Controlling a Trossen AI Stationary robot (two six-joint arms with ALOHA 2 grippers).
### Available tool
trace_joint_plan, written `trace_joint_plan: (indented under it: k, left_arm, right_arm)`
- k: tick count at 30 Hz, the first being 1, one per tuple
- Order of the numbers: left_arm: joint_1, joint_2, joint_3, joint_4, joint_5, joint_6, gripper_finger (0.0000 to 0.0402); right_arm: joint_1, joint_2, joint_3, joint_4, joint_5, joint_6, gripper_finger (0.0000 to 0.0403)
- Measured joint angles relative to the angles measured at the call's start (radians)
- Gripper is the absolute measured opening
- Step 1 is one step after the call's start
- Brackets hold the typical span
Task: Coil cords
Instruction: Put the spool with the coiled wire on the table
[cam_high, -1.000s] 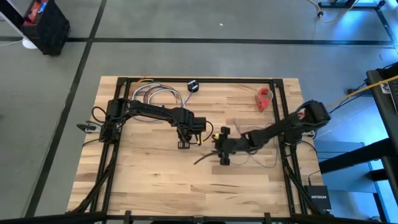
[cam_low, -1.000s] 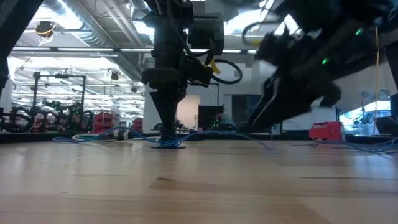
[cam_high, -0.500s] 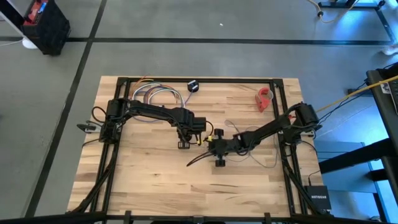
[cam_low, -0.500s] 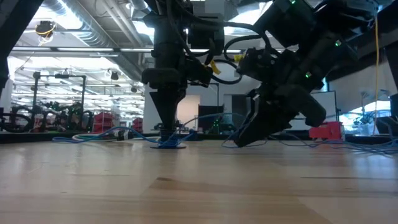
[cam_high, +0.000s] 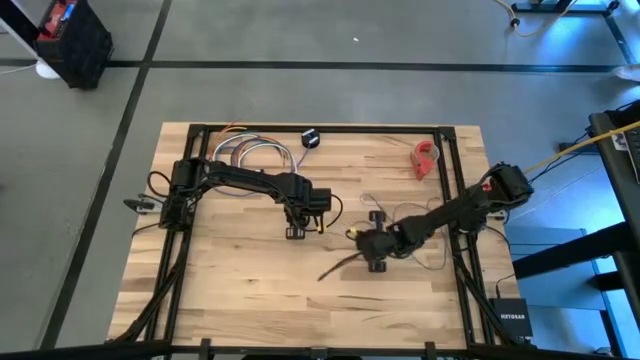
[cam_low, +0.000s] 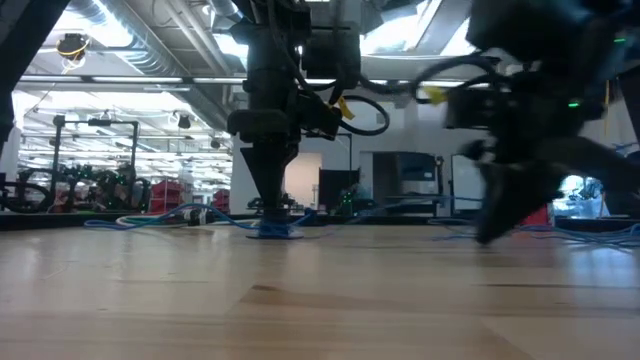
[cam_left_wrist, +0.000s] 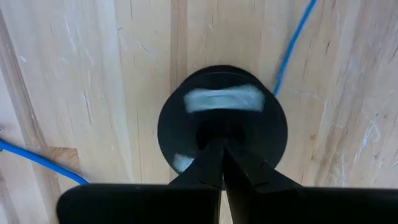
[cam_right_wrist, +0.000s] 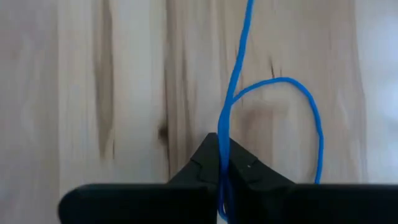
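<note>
From above, the wooden table (cam_high: 250, 290) carries both arms near its middle: the left gripper (cam_high: 295, 231) points down just left of centre, and the right gripper (cam_high: 375, 252) sits a little to the right of it and slightly nearer the front edge. A thin cable (cam_high: 420, 225) loops loosely over the boards just beyond the right gripper. At the table's far edge lie a bundle of multicoloured wires (cam_high: 250, 152), a separate black disc (cam_high: 310, 138) and, further right, a red object (cam_high: 427, 157). At table height, the left gripper (cam_low: 268, 222) stands upright with its tip down on the wood where blue cable (cam_low: 180, 219) gathers, while the right arm (cam_low: 520, 120) hangs blurred off to the side. From the left wrist, the two dark fingers (cam_left_wrist: 214, 165) are pressed together on the black puck (cam_left_wrist: 222, 127) at the cable's end, which lies flat on the table with blue cable (cam_left_wrist: 292, 43) running away from it. From the right wrist, the fingers (cam_right_wrist: 239, 168) are closed tight on the blue cable (cam_right_wrist: 239, 62), which runs straight out from between them and curls into a loop beside them.
</note>
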Motion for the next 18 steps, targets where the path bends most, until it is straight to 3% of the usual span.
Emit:
trace_joint_plan:
  k: [11,18]
  left_arm:
    - [0.000,0.000,0.000,-0.006,0.000,-0.003,0.0004]
    - [0.000,0.000,0.000,-0.006,0.000,-0.005,0.0004]
  right_arm:
    - [0.207,-0.294,-0.174,-0.362,0.061,0.491,0.0002]
    - [0.348,-0.471,-0.198,-0.648,-0.001,0.833,0.0001]
